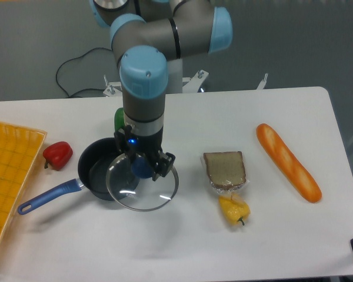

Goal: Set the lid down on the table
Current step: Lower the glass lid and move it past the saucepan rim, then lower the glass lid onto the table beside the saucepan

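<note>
The round clear glass lid point(142, 187) with a thin metal rim hangs from its blue knob, which my gripper point(143, 167) is shut on. It overlaps the right rim of the dark blue saucepan point(103, 176) and reaches out over the white table point(182, 235) in front of the pan. The lid is held clear of the tabletop. The arm's wrist hides the top of the knob.
A red pepper point(57, 154) lies left of the saucepan and a green object point(119, 118) stands behind it. A yellow gridded tray point(9, 170) sits at the left edge. Wrapped bread point(225, 170), a yellow pepper point(234, 210) and a baguette point(288, 162) lie to the right.
</note>
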Controlling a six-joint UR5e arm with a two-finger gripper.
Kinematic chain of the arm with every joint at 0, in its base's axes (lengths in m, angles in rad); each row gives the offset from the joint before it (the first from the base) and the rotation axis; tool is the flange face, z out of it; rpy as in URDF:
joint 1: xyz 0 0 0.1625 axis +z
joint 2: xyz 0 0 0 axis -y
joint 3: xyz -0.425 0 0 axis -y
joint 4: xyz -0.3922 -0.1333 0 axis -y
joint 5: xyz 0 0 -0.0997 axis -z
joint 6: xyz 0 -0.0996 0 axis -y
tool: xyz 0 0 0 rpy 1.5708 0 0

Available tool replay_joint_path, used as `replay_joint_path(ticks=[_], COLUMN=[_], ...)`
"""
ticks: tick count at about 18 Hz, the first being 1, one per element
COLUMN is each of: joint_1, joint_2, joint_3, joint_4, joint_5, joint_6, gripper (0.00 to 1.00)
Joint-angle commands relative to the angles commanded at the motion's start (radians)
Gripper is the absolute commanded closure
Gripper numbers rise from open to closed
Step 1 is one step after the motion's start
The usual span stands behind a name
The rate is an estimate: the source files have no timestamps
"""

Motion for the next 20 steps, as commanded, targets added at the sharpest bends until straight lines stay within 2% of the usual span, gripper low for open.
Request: replay_joint_path(ticks=[11, 12, 20], joint_1=[0.002, 0.0, 0.0], joint_2=[-0.078, -0.101, -0.144], joint_3=[0.006, 0.005, 0.006], joint_4=[0.042, 0.043, 0.045], joint_5=[0.005, 0.032, 0.078], joint_6=[0.012, 0.014, 0.012], gripper=[0.41, 0.41, 0.4])
